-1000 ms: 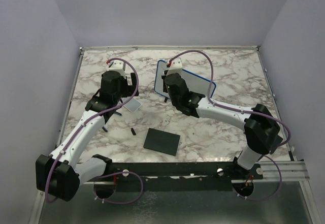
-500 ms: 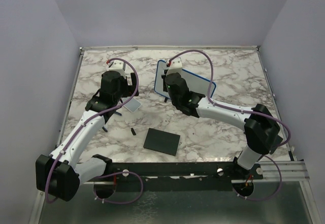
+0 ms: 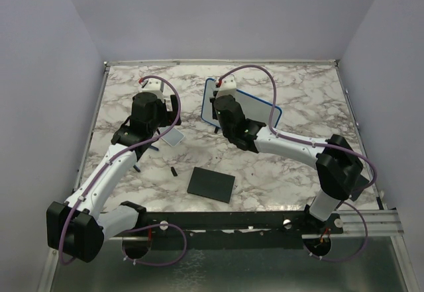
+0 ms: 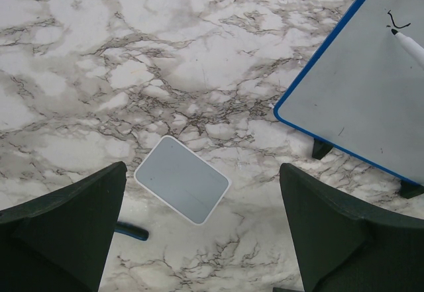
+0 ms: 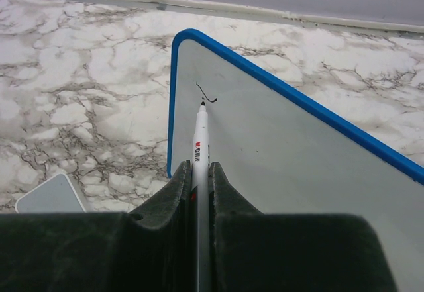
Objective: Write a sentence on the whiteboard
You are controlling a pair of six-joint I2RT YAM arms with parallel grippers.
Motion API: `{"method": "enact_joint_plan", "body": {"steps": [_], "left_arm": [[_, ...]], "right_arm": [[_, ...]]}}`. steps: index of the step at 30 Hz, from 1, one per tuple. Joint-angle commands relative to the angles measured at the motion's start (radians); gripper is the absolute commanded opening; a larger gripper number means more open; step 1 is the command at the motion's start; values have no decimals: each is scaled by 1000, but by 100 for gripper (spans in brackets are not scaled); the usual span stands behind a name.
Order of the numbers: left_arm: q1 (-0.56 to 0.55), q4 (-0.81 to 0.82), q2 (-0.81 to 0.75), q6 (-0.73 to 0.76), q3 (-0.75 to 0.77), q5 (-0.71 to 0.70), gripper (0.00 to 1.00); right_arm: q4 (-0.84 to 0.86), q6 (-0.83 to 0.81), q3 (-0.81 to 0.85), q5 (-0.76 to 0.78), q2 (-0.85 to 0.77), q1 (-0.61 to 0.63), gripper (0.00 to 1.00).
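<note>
Not much has changed, the right arm's elbow just nudged left a bit. The right gripper is clamped on a white marker pen with a black tip. The tip sits right by one small dark squiggle near a corner of the white blue-rimmed rectangular whiteboard, which is propped up mid-table. The left gripper is wide open and empty. I'd say the sentence is barely started; next it needs light, steady strokes across the board.

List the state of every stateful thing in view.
whiteboard: propped on feet, one short stroke only
marker: uncapped, tip at the stroke
right gripper: shut on marker
left gripper: open, empty
grey tile: flat on table
black pad: flat on table
</note>
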Motion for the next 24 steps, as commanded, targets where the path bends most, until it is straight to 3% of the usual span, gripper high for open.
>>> {"method": "enact_joint_plan", "body": {"steps": [1,24], "left_arm": [[-4,14,-15,10,-11,21,99],[-6,14,-22,11,-12,20,99]], "right_arm": [[35,-13,28,31,18,-4,0],[3,35,4,14,49,-6,0]]}}
